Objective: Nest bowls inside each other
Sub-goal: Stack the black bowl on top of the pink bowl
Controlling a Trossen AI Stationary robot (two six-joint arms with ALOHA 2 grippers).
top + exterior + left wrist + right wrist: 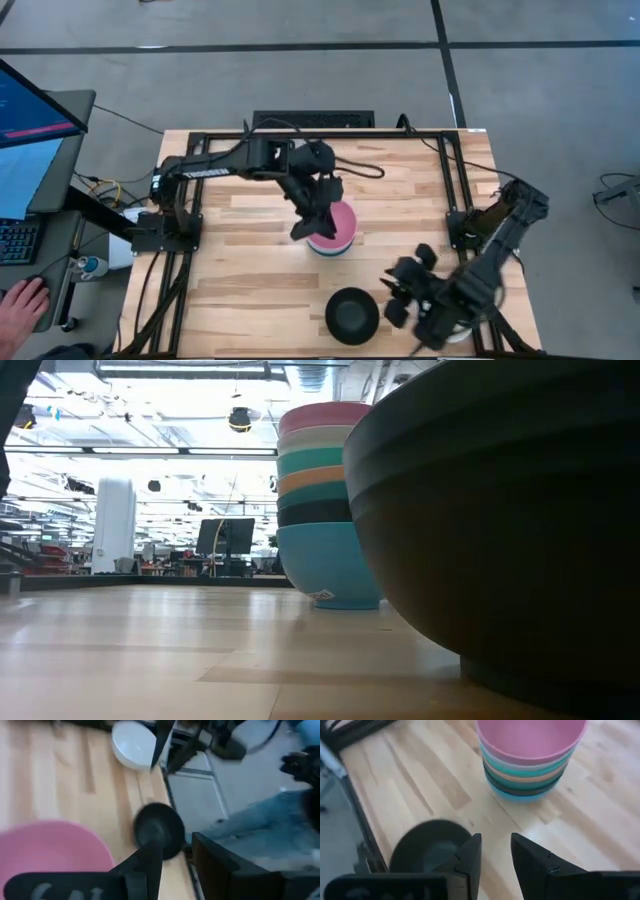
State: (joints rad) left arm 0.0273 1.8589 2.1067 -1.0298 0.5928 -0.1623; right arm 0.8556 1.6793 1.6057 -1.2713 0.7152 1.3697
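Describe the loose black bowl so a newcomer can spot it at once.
Start at the wooden table and find the stack with a pink bowl on top, mid-table. The black bowl sits alone near the front edge, beside the right gripper. It is single, dark and unstacked.

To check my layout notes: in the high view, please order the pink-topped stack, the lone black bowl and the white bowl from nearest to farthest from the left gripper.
1. Pink-topped stack: mid-table, directly beside the left gripper.
2. Black bowl: near the table edge at the picture's bottom.
3. White bowl: by the table's right edge, partly under the right arm.
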